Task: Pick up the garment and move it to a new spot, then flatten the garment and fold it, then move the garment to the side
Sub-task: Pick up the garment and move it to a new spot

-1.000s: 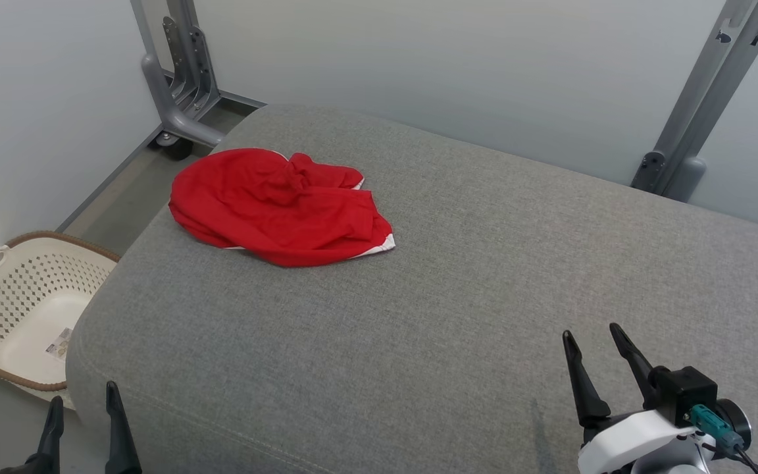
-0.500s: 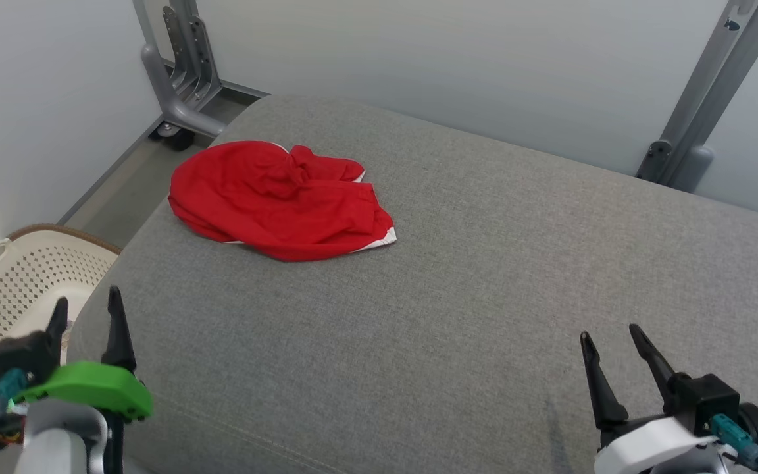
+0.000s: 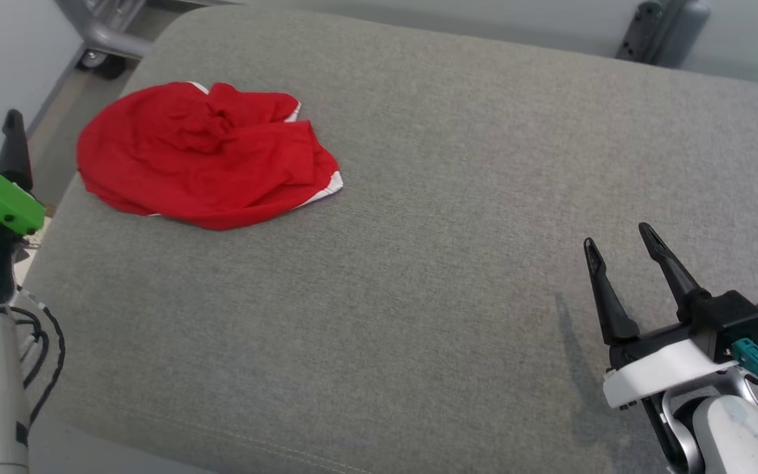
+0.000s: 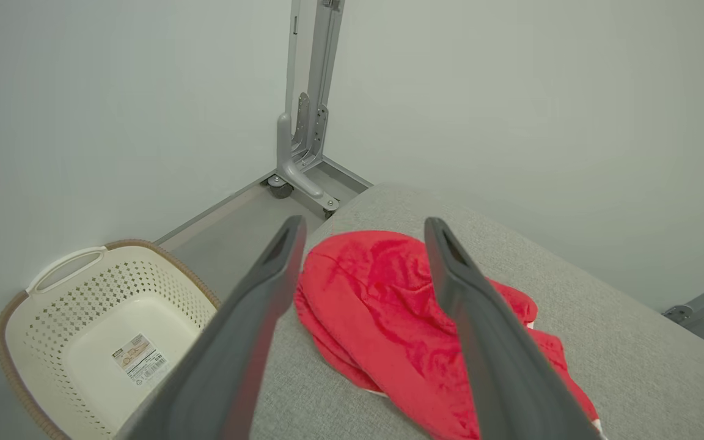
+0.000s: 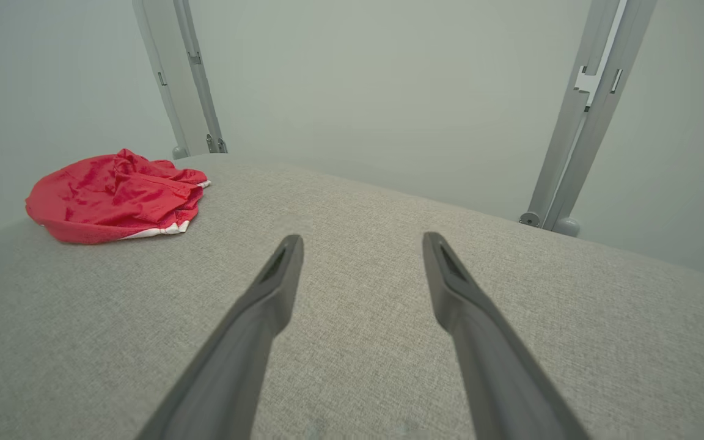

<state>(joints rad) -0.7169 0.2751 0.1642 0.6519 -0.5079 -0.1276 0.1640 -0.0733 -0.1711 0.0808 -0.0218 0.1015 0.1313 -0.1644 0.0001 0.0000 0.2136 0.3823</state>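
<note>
Spread left pincer [image 4: 364, 221] facing crumpled red garment [image 4: 376, 287], basket [image 4: 40, 318] nearby

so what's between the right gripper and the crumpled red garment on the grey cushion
Nothing but bare grey fabric cushion lies between the right gripper and the crumpled red garment; the head view and right wrist view both show it.

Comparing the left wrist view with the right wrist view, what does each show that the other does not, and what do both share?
Left wrist view, not the right: the white basket on the floor and the open left gripper. Right wrist view, not the left: the open right gripper above the grey cushion. Both: the red garment, crumpled on that cushion.
</note>
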